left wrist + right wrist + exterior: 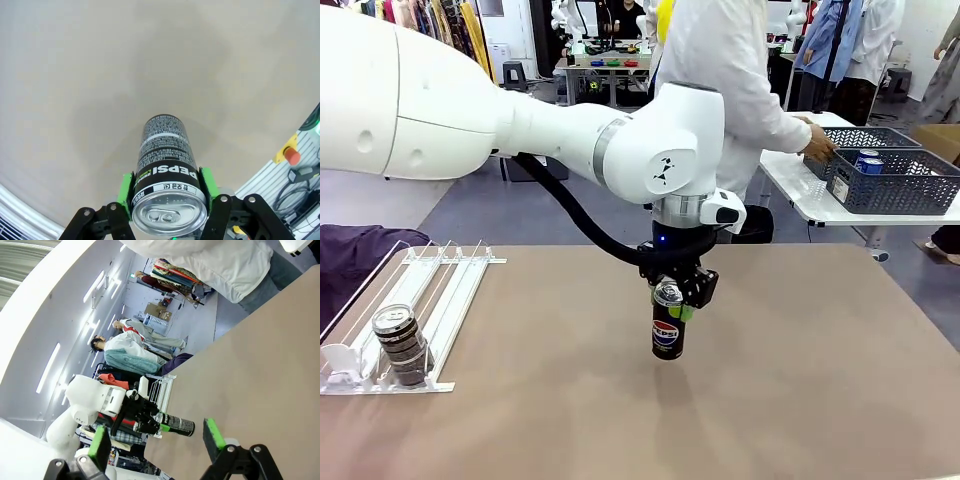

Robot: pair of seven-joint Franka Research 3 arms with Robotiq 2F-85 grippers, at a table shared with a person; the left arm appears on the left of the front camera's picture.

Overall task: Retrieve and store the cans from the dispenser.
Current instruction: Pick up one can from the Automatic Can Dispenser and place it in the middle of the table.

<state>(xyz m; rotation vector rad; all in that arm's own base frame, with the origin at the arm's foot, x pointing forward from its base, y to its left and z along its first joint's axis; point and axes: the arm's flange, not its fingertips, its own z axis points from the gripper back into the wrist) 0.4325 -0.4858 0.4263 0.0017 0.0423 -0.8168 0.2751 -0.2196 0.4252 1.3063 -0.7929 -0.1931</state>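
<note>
Left gripper: clamped on a dark Pepsi can, green pads pressed to both sides just under the silver top. Holds it upright over the middle of the brown table, base at or just above the surface; cannot tell whether touching. Comes in from the left on a long white arm, wrist pointing straight down.

Right gripper: spread wide, nothing between the fingers. Looks across the tabletop toward the left arm and its can.

Dispenser: sits at the far left corner of the table, lanes running from far to near. Carries silver-topped cans in one lane, down against the front stop at the near end; cannot tell how many in the row.

Mesh baskets: stand on a white side table beyond the far right corner, well apart from the held can. Hold blue cans upright in the nearer one, at its left end. Person's hand at the rim of the farther basket.

Open room: bare tabletop all round the held can, widest to the right and on the near side. Far edge close behind the gripper, near edge well apart, dispenser well apart on the left. Dark cloth just off the left edge, beside the dispenser's far end.
</note>
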